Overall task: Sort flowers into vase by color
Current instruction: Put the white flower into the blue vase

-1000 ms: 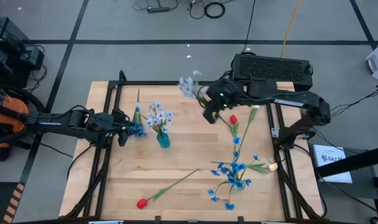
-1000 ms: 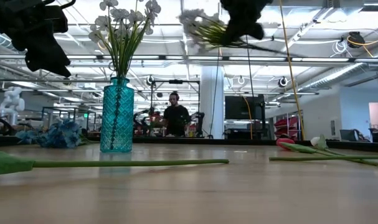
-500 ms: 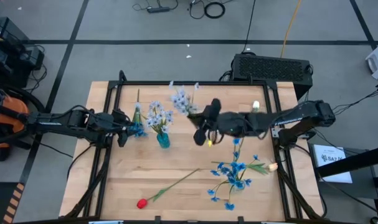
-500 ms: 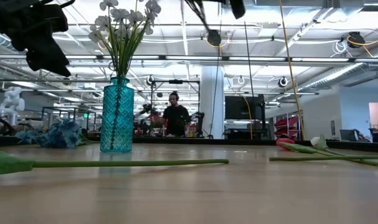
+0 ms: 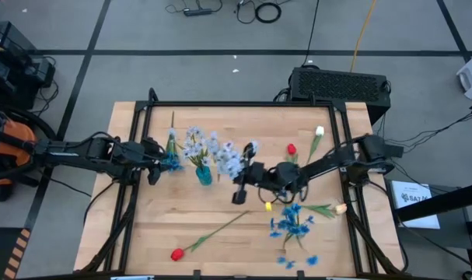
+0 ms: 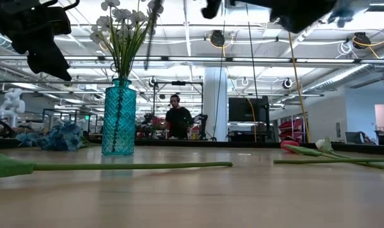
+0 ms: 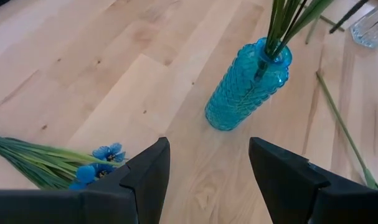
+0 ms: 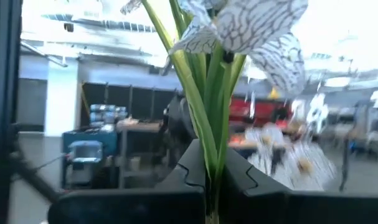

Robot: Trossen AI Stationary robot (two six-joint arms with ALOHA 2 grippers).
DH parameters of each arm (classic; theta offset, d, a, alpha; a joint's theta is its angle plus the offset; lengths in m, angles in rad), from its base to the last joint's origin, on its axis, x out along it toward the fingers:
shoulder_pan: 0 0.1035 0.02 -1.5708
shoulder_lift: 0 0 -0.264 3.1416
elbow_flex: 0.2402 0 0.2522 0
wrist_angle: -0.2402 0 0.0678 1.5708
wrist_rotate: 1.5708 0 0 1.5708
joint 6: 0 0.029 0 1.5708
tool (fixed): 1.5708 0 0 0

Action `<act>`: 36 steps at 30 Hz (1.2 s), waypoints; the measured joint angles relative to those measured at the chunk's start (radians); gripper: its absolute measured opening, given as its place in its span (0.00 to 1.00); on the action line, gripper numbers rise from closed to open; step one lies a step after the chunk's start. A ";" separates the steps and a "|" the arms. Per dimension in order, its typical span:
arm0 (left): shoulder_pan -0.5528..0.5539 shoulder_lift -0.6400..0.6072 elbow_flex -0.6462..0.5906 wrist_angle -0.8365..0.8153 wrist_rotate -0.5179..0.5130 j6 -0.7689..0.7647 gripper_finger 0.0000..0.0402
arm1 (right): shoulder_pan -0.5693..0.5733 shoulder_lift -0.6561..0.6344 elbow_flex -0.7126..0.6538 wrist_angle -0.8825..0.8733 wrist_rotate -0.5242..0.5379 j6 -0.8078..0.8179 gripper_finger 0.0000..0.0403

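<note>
A teal glass vase (image 5: 204,175) stands left of the table's middle and holds pale blue-white flowers (image 5: 194,144). My right gripper (image 5: 246,175) hovers just right of it, shut on another pale blue-white spray (image 5: 229,159). My left gripper (image 5: 159,159) stays open left of the vase, above a bright blue spray (image 7: 104,154) that lies on the table. In the left wrist view the vase (image 7: 248,87) stands beyond the open fingers. Red tulips (image 5: 177,253) (image 5: 291,148), a white tulip (image 5: 319,132) and a bright blue spray (image 5: 294,222) lie on the wood, and another blue spray stands in a clear glass vase. My right gripper pinches the spray's bundled green stems (image 8: 210,163) between its two fingers, below the blossoms. The fingers slant upward, and the veined pale blossoms (image 8: 251,25) stand above them. The spray is lifted clear of the table, its heads close beside the flowers in the vase.
A long green stem (image 6: 128,166) lies across the near part of the table. A cream bud (image 5: 340,208) lies at the right edge. Black frame rails (image 5: 134,140) border the tabletop. A person stands in the room behind the table (image 6: 178,120).
My right gripper has swung from the table's far side toward the near-left, up and toward the vase, tipping until its fingers point upward. The pale spray has travelled with it, and its heads now sit beside the vase's flowers. It has stayed shut.
</note>
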State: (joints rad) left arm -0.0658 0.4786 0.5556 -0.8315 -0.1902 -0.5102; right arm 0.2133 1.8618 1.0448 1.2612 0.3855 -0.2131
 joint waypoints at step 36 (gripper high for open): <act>0.000 0.080 0.000 0.002 0.022 -0.006 0.56 | -0.123 0.120 0.207 -0.313 -0.183 0.021 0.00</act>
State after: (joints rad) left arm -0.0658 0.5591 0.5556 -0.8299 -0.1680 -0.5159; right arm 0.0899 1.9823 1.2514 0.9478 0.2024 -0.1922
